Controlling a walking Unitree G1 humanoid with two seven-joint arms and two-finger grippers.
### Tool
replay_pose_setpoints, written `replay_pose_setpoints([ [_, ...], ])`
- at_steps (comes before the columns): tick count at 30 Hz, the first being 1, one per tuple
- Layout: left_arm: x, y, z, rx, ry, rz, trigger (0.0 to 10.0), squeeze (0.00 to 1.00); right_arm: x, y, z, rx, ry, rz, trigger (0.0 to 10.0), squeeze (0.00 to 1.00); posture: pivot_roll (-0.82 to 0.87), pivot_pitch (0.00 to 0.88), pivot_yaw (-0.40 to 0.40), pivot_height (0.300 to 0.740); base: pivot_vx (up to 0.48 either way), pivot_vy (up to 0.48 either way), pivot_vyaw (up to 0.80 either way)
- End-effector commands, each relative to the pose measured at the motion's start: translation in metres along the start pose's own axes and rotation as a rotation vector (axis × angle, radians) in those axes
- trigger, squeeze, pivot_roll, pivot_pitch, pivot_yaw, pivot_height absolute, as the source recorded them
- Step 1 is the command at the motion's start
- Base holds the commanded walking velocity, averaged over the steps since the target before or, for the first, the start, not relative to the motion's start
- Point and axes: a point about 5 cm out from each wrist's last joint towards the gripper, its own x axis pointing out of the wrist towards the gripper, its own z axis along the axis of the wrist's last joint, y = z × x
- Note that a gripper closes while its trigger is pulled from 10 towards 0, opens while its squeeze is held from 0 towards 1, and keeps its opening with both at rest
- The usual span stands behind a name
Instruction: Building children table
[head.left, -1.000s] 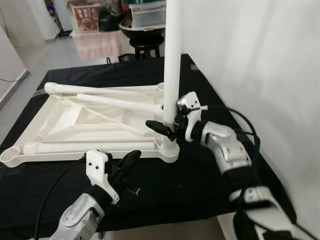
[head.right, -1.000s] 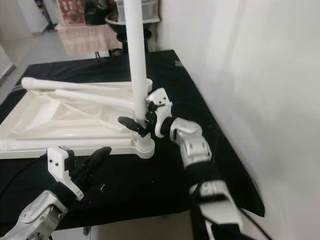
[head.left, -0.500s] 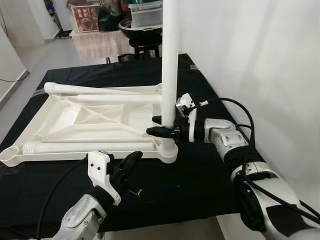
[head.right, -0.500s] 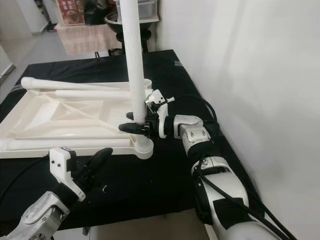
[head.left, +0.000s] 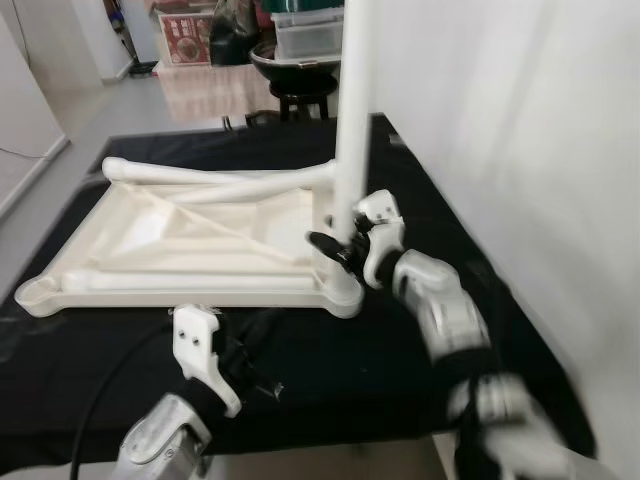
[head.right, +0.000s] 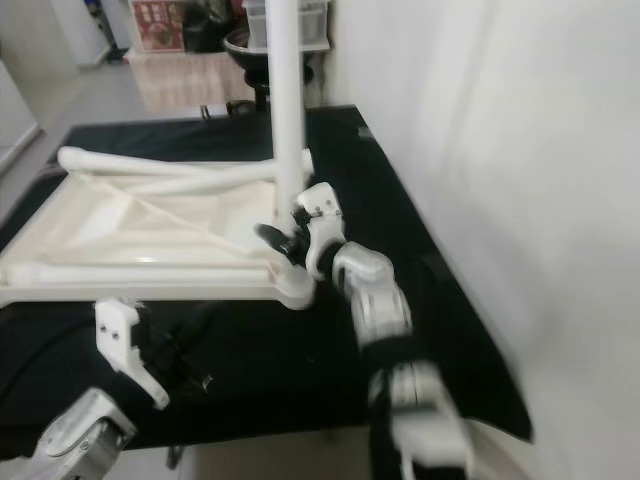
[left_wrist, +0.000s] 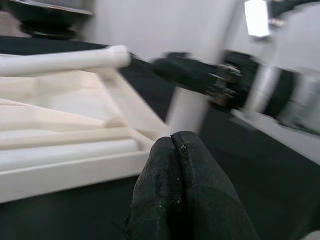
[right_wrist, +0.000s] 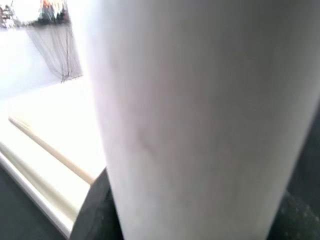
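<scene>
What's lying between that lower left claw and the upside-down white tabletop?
Just bare black cloth. In the left eye view, the left end effector, its fingers shut, sits just short of the tabletop edge; the left wrist view shows the same dark gap.

An upturned tabletop (head.left: 180, 240) is lying across the counter (head.left: 400, 360), an upright leg (head.left: 352, 130) standing in its near right corner socket, loose legs (head.left: 210, 178) lying along its far edge.
</scene>
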Motion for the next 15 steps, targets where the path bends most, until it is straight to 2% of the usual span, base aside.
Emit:
replay_pose_setpoints([
  [1, -0.001, 0.003, -0.003, -0.001, 0.029, -0.015, 10.0, 0.00, -0.005, 0.011, -0.019, 0.029, 0.103, 0.022, 0.0, 0.00, -0.05, 0.055, 0.021, 0.740, 0.000, 0.000, 0.00],
  [5, 0.001, 0.003, -0.003, -0.001, 0.034, -0.026, 10.0, 0.00, 0.003, 0.005, -0.015, 0.007, 0.101, 0.026, 0.4, 0.00, -0.06, 0.052, 0.025, 0.740, 0.000, 0.000, 0.00],
  [6, 0.001, 0.004, -0.003, 0.007, 0.029, -0.016, 10.0, 0.00, 0.009, 0.003, -0.011, -0.008, 0.116, 0.024, 10.0, 0.00, -0.06, 0.053, 0.026, 0.740, 0.000, 0.000, 0.00],
  [9, 0.002, 0.005, -0.002, 0.013, 0.020, 0.003, 10.0, 0.00, 0.012, 0.001, -0.004, -0.009, 0.118, 0.025, 10.0, 0.00, -0.06, 0.051, 0.024, 0.740, 0.000, 0.000, 0.00],
  [10, 0.002, 0.005, -0.002, 0.015, 0.018, 0.006, 10.0, 0.00, 0.015, -0.003, 0.002, 0.004, 0.099, 0.054, 10.0, 1.00, -0.06, 0.051, 0.023, 0.740, 0.000, 0.000, 0.00],
  [15, 0.003, 0.005, -0.002, 0.013, 0.019, 0.001, 10.0, 0.00, 0.022, -0.011, 0.015, 0.002, 0.055, 0.158, 10.0, 1.00, -0.06, 0.051, 0.023, 0.740, 0.000, 0.000, 0.00],
])
